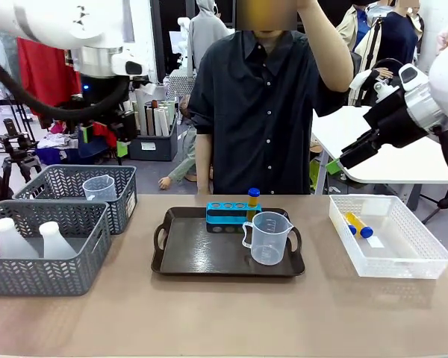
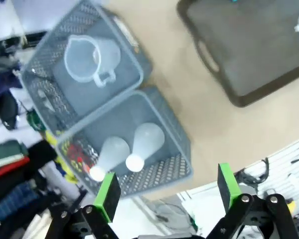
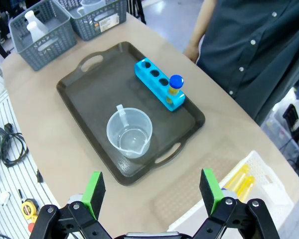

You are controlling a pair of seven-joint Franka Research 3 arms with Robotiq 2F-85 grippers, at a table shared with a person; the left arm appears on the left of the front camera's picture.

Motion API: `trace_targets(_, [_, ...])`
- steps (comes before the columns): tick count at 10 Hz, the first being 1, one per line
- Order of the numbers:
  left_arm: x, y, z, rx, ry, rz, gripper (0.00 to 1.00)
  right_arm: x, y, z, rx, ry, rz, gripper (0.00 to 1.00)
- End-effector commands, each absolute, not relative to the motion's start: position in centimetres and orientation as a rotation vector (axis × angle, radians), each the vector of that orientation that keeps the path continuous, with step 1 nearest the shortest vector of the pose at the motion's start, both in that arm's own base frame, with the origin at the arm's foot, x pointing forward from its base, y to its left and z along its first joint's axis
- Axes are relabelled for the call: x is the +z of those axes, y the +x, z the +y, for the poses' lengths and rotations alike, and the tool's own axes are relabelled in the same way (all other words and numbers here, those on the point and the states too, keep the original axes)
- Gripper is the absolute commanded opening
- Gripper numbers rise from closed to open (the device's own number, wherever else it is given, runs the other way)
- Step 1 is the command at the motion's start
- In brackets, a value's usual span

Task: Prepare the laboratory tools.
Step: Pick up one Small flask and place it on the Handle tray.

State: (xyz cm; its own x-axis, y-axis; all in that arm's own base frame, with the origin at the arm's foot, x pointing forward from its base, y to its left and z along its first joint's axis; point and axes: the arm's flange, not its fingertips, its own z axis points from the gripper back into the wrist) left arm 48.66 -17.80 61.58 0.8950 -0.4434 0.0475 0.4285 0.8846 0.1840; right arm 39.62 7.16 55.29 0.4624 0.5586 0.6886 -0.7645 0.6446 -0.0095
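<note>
Nearest, two conical flasks (image 1: 56, 240) are stored in a grey mesh basket (image 1: 45, 280), toward which the left hand (image 2: 168, 189) is held wide and empty, apparently for a pick. One beaker (image 1: 269, 237) and the blue rack (image 1: 231, 211), with one tube (image 1: 253, 198) seated, are gathered on the tray (image 1: 201, 257). The right hand (image 3: 152, 190) is held wide and empty above the desk (image 1: 224, 313).

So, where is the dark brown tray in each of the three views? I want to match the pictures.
Front view: the dark brown tray lies at the table's centre, before the person.
Left wrist view: tray in the upper right corner, cut by the edge.
Right wrist view: tray in the middle, lying diagonally.
Shared landmark: the grey mesh basket holding two white flasks: lower left, bottom centre, top left, in that order.
</note>
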Motion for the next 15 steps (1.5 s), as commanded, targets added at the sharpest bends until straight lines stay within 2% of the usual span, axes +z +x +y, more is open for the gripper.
trace_targets(1, [60.1, 46.1, -15.1, -0.373, 0.117, -0.128, 1.00, 55.3, 39.7, 7.1, 0.831, 0.351, -0.723, 1.00])
trace_targets(5, [57.8, 44.4, -11.0, -0.243, 0.060, -0.179, 1.00, 55.3, 39.7, 7.1, 0.831, 0.351, -0.723, 1.00])
trace_targets(12, [58.4, 44.9, -11.6, -0.294, 0.079, -0.159, 1.00, 55.3, 39.7, 7.1, 0.831, 0.351, -0.723, 1.00])
trace_targets(13, [57.2, 45.1, -9.7, -0.222, 0.047, -0.109, 1.00, 55.3, 39.7, 7.1, 0.831, 0.351, -0.723, 1.00])
trace_targets(15, [55.2, 44.6, -7.2, -0.103, 0.069, -0.154, 1.00, 55.3, 39.7, 7.1, 0.831, 0.351, -0.723, 1.00])
